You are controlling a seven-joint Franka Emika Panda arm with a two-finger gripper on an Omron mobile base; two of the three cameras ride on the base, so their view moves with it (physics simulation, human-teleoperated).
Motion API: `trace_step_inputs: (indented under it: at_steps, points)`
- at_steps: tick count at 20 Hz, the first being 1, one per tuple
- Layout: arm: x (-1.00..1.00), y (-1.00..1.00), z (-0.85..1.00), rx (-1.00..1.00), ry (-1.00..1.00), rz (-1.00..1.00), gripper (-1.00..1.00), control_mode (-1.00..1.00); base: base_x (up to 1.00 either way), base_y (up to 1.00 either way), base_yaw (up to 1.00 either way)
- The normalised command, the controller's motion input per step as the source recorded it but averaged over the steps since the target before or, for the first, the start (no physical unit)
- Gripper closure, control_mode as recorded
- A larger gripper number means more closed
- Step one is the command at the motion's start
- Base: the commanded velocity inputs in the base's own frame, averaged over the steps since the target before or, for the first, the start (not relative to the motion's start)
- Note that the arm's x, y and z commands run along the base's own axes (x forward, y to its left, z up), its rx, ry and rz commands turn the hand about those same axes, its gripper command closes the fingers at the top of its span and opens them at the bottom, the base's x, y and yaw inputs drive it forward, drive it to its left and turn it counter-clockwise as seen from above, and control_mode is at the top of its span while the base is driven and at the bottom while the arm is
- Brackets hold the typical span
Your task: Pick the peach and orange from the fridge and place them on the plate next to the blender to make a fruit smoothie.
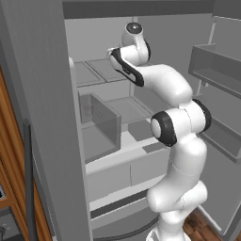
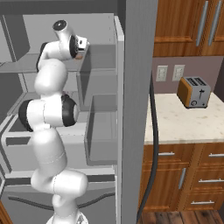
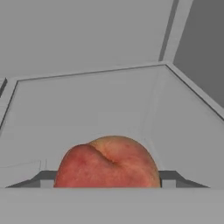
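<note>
The peach (image 3: pixel 107 162), pinkish-orange with a red blush, sits close in the hand view between my two dark fingertips (image 3: pixel 43 178), which press against its sides. My gripper (image 3: pixel 107 179) is shut on it over a pale grey shelf (image 3: pixel 87 100) high inside the fridge (image 1: pixel 42 94). From the right base view the gripper (image 2: pixel 81 49) reaches toward the upper shelf with a bit of the peach (image 2: pixel 78 55) showing under it. The orange, the plate and the blender are out of view.
A translucent bin (image 1: pixel 101 124) stands on a lower shelf, with drawers (image 1: pixel 122 174) beneath it. Door bins (image 1: pixel 214 66) jut out on the right. Beyond the fridge wall, a toaster (image 2: pixel 194 92) sits on the counter (image 2: pixel 183 124) under wooden cabinets.
</note>
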Motion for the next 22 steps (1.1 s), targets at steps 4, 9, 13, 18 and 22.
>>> trace_step_inputs:
  at_steps: [4,9,13,18,22]
  points:
    - [-0.35,0.0,0.01,0.04,-0.25,-0.01,1.0,-1.0,0.0,0.0,0.0]
    - [-0.93,0.0,0.4,0.03,-0.06,-0.04,1.0,-1.0,0.0,0.0,0.0]
    - [-1.0,0.0,0.68,0.01,0.0,-0.03,1.0,-1.0,0.0,0.0,0.0]
    - [-1.0,0.0,0.36,0.0,0.0,0.0,1.0,-1.0,0.0,0.0,0.0]
    - [-1.0,0.0,-0.15,0.0,0.03,0.01,1.0,-1.0,0.0,0.0,0.0]
